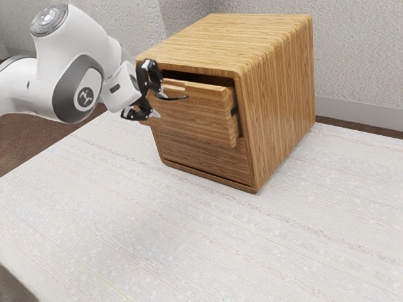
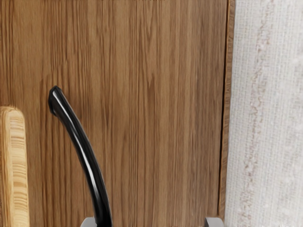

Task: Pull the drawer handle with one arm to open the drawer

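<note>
Wooden cabinet [image 1: 277, 94] sits on the table [image 1: 189, 239], its top drawer [image 1: 195, 119] partly out, so we judge the pull half done; black handle [image 1: 176, 97] lies between our gripper [image 1: 153, 95] fingers, which are spread, not clamped, likely hooking it to drag

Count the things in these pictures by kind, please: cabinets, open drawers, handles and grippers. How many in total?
Wooden cabinet: 1
Drawer, pulled partly out: 1
Black handle: 1
Gripper: 1
Total: 4
</note>
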Motion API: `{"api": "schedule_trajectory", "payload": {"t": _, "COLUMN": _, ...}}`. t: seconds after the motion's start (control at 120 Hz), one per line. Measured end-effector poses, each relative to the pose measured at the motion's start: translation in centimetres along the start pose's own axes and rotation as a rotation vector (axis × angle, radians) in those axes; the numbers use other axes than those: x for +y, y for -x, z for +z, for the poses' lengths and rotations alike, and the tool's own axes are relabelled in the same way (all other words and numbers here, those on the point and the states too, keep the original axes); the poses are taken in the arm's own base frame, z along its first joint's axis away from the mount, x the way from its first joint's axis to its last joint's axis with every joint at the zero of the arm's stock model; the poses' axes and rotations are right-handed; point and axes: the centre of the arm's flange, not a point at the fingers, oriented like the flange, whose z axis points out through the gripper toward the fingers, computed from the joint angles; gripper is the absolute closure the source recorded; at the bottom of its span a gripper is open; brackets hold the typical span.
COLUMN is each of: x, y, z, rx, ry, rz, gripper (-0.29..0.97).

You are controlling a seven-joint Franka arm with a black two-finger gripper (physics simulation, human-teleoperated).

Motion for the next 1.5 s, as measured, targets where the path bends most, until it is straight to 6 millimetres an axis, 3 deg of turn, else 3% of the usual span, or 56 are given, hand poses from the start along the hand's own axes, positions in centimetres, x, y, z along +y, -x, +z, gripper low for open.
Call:
{"api": "schedule_trajectory", "payload": {"t": 0.333, "x": 1.6, "y": -1.4, "z": -1.7, "rx": -0.005, "ry": 0.006, "rz": 0.017, "gripper": 0.53}}
{"api": "schedule_trajectory", "payload": {"t": 1.5, "x": 6.8, "y": -0.9, "z": -6.1, "rx": -0.063, "ry": 0.010, "rz": -0.009, "gripper": 0.53}}
